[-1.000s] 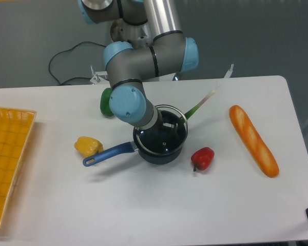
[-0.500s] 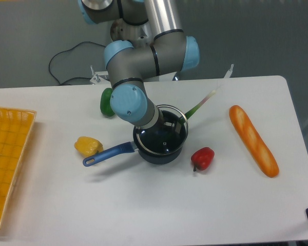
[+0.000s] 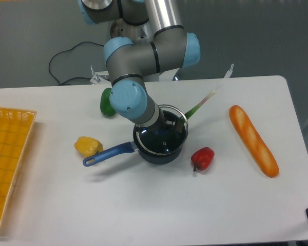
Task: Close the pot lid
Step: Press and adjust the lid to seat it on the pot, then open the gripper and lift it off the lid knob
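Note:
The dark navy pot (image 3: pixel 161 154) stands mid-table, its blue handle (image 3: pixel 108 154) pointing left. The glass lid (image 3: pixel 178 114) lies over the pot's mouth, its metal rim showing at the back right and front left. My gripper (image 3: pixel 168 126) points down onto the middle of the lid and hides the knob. Its dark fingers are hard to make out against the pot. They look parted, and the lid rests on the pot rather than hanging from them.
A red pepper (image 3: pixel 202 158) lies right of the pot, a yellow pepper (image 3: pixel 88 146) to its left, and a green pepper (image 3: pixel 106 102) behind the arm. A green onion (image 3: pixel 201 105) sticks out of the pot at the back right, and a baguette (image 3: pixel 253 140) lies at right. A yellow basket (image 3: pixel 7 154) sits at the left edge.
My wrist has shifted slightly up and to the right. The lid and pot have stayed where they were.

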Motion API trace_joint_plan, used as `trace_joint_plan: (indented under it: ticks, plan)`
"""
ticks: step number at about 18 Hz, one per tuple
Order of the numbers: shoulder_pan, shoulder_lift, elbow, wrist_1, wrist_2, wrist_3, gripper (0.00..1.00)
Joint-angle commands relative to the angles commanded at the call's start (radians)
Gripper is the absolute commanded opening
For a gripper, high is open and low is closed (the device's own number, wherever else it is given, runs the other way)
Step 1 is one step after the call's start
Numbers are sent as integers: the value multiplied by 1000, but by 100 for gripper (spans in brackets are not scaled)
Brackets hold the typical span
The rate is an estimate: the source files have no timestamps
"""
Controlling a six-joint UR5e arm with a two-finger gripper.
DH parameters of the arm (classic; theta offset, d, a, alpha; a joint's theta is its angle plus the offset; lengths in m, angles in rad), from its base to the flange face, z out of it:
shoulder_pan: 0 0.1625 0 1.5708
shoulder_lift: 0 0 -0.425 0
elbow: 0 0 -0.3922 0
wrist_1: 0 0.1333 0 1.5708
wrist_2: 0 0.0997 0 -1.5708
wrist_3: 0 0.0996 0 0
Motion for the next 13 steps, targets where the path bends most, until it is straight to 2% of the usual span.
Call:
trace_joint_plan:
  ticks: [5, 9, 13]
  plan:
    - [21, 34, 18, 0, -20, 6, 100]
    - [84, 55, 47, 2, -64, 14, 100]
    - [165, 72, 77, 2, -103, 132, 100]
